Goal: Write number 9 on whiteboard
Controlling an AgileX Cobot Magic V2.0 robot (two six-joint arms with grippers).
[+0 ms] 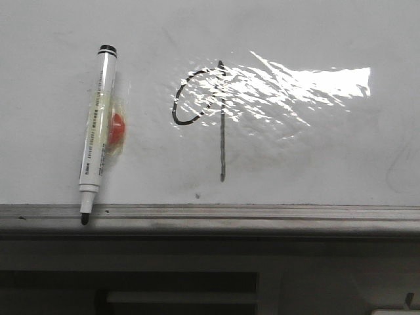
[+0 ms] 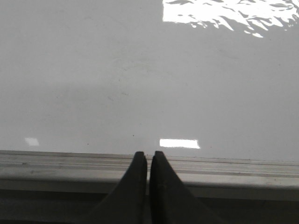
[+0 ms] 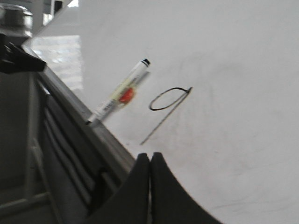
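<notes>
number 9 point(image 1: 220, 118) – whiteboard point(image 1: 315, 164) (marker point(image 1: 97, 131) beside)

A: Light? 
B: Bright glare patch point(image 1: 302, 88) on the glossy surface, upper right of front view; smaller reflections point(image 2: 179, 143) in left wrist view. 
A: Below the edge? 
B: Dark furniture, a pale horizontal bar point(image 1: 180, 297) in a recess.
</notes>
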